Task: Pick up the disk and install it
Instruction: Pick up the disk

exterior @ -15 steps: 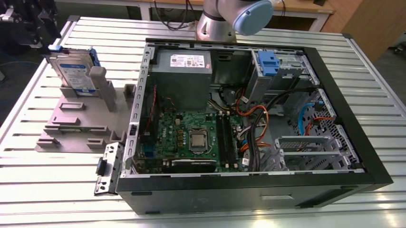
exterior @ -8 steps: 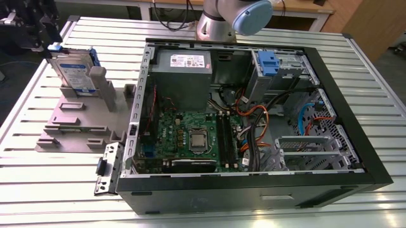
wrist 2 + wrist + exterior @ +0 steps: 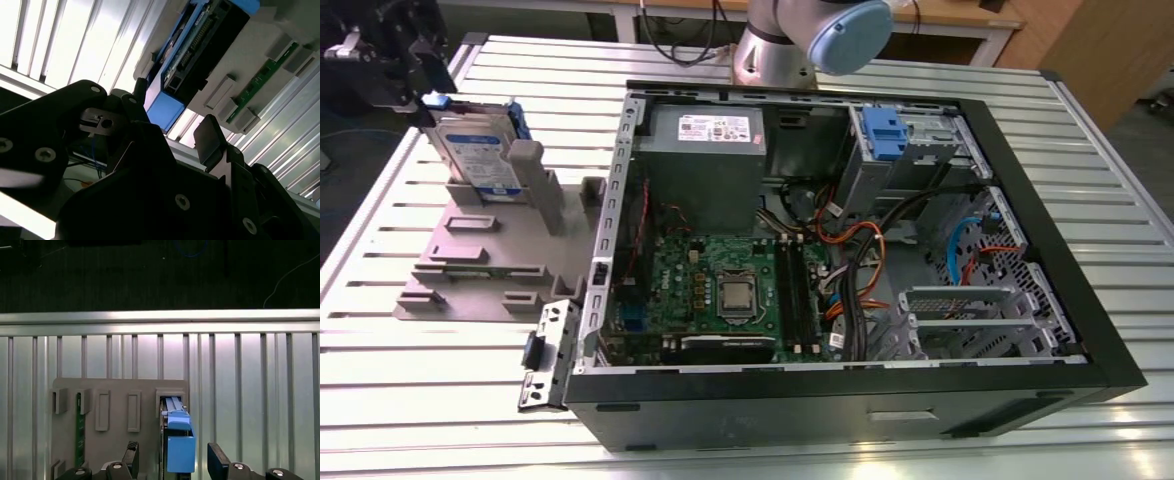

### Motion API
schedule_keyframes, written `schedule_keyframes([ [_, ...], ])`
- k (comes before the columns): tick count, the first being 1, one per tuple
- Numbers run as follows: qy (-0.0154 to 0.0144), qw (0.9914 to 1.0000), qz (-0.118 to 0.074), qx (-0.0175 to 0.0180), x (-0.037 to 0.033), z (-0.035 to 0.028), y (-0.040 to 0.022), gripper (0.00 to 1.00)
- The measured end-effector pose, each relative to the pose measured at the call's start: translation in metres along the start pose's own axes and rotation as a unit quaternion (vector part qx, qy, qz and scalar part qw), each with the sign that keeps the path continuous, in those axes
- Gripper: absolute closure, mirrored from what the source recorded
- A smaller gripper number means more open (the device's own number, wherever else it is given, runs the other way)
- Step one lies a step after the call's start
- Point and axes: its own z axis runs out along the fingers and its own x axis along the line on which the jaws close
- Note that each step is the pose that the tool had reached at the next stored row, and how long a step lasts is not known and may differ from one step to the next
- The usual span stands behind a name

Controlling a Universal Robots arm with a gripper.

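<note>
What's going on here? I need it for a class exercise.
A robot arm's gripper is at the disk, which stands upright in the grey holder beside the open computer case. The gripper is open, its fingers either side of the disk's blue carrier. The disk is not yet lifted.

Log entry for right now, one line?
gripper: open, at disk | disk: upright in grey holder, ungripped | computer case: side open

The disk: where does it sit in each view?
Exterior view: the disk stands upright at the exterior view's left.
First wrist view: edge-on, flanked by the open gripper.
Second wrist view: edge-on, blue end nearest the gripper.
Shared landmark: the grey holder it stands in.
</note>
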Motion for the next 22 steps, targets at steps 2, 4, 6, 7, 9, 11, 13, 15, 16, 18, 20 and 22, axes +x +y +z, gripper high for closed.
schedule_keyframes([
  [2,0.0,1.0,0.0,0.0012,-0.0006,0.0017,0.0003,0.35],
  [4,0.0,1.0,0.0,0.0016,-0.0009,0.0036,0.0007,0.35],
  [6,0.0,1.0,0.0,0.0016,-0.0011,0.0061,0.0011,0.35],
  [7,0.0,1.0,0.0,0.0016,-0.0012,0.0076,0.0012,0.35],
  [9,0.0,1.0,0.0,0.0016,-0.0012,0.0107,0.0015,0.35],
  [11,0.0,1.0,0.0,0.0016,-0.0012,0.0138,0.0018,0.35],
  [13,0.0,1.0,0.0,0.0016,-0.0013,0.0171,0.002,0.35],
  [15,0.0,1.0,0.0,0.0016,-0.0013,0.0207,0.0021,0.35],
  [16,0.0,1.0,0.0,0.0016,-0.0014,0.0226,0.0021,0.35],
  [18,0.0,1.0,0.0,0.0017,-0.0014,0.0256,0.0022,0.35],
  [20,0.0,1.0,0.0,0.0016,-0.0014,0.0276,0.0022,0.35],
  [22,0.0,1.0,0.0,0.0015,-0.0014,0.0284,0.0022,0.35],
])
